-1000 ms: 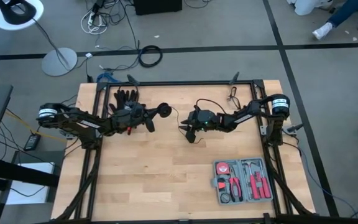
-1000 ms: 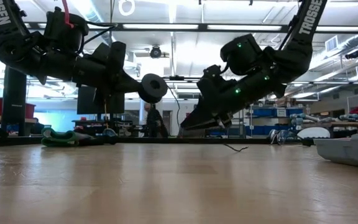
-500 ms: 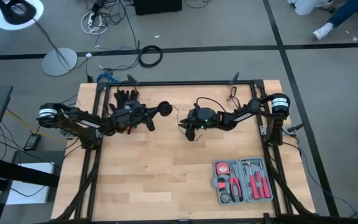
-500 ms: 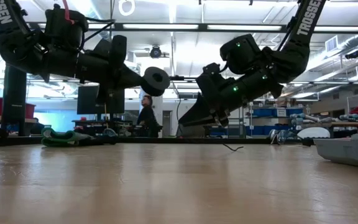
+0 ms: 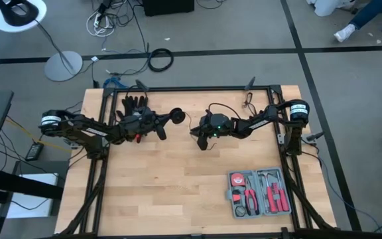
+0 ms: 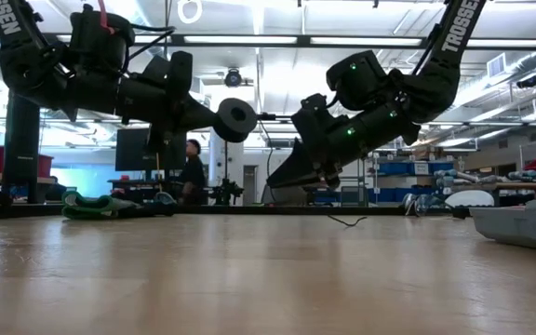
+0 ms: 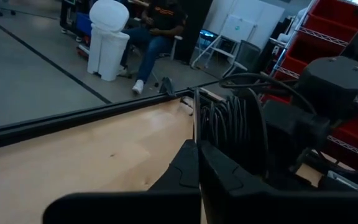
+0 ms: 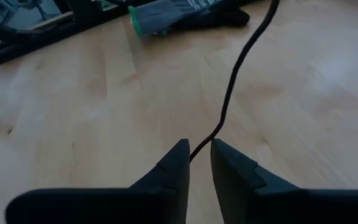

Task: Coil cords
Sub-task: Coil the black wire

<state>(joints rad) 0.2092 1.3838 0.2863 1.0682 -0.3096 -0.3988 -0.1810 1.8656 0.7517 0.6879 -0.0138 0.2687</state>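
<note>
My left gripper [image 5: 166, 123] hangs above the table's far left part, shut on the cord's round black disc [image 6: 235, 119], which has turns of wire [image 7: 229, 124] wound on it. The thin black cord [image 8: 229, 81] runs from there across to my right gripper [image 5: 198, 137]. That gripper points slanting down over the table's middle. Its fingers [image 8: 173, 163] stand close on either side of the cord with a narrow gap. Whether they touch the cord, I cannot tell. A slack stretch of cord [image 6: 347, 221] lies on the table just to the right of its fingers. My left gripper pinches the disc's thin rim plate [image 7: 196, 121] between its two fingers at their free ends. The fingers lie level and come from the table's left. The disc stands on edge, lifted clear of the table, its wound wire just beyond the fingertips.
A black glove with a green cuff [image 5: 134, 103] lies at the far left, behind my left arm. An open grey tool case [image 5: 258, 193] sits near the front right corner. The black frame rail [image 5: 191, 89] runs along the far edge. A person walks in the room behind.
My right gripper's fingers have drawn closer together around the cord while the arm stays in place. My left gripper keeps the disc where it was.
</note>
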